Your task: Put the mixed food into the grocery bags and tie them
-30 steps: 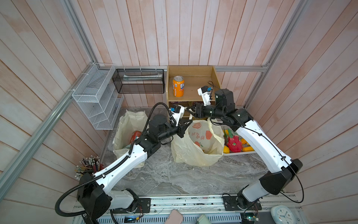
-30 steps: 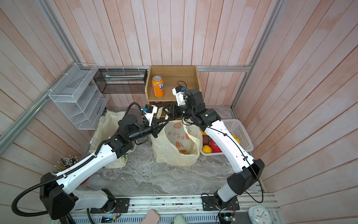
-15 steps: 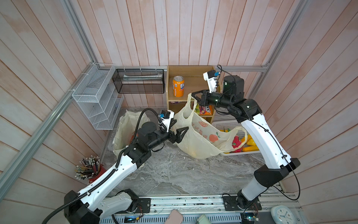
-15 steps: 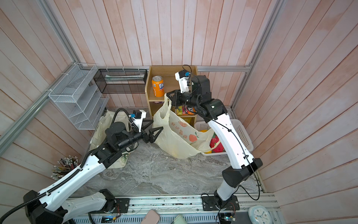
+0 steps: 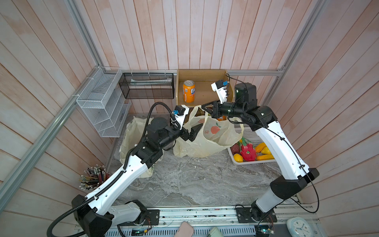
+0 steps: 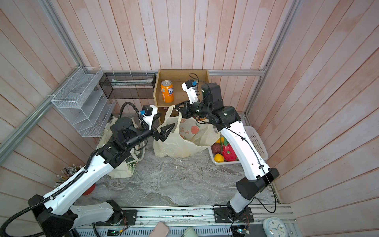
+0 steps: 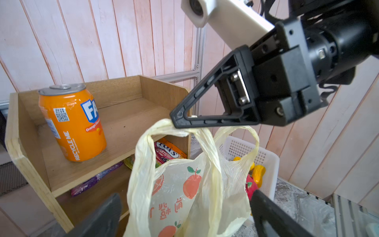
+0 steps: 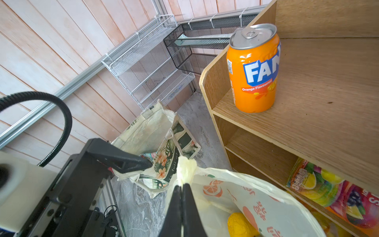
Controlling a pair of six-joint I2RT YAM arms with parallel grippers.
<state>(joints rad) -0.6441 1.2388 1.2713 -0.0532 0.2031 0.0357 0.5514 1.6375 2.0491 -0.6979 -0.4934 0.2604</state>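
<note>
Pink plank walls close in a grey marble tabletop (image 5: 194, 180). At frame centre sits the plastic bag (image 5: 205, 143), one handle (image 7: 164, 125) pinched in the closed right gripper (image 5: 205, 107). The left gripper (image 6: 167, 121), jaws spread and empty, faces the bag from its left. The free handle (image 7: 254, 139) lies beyond the held one, further right, so reaching it likely means crossing the bag's mouth. The tote (image 5: 132, 133) slumps at left.

The white-shelled left arm (image 5: 123, 176) and right arm (image 5: 281, 149) carry black joints, white camera housings (image 5: 218, 90) with blue plugs, a ribbed black hose (image 8: 66, 123), and a black skeletal-triangle left gripper (image 6: 167, 119) and right gripper (image 5: 203, 106).
</note>
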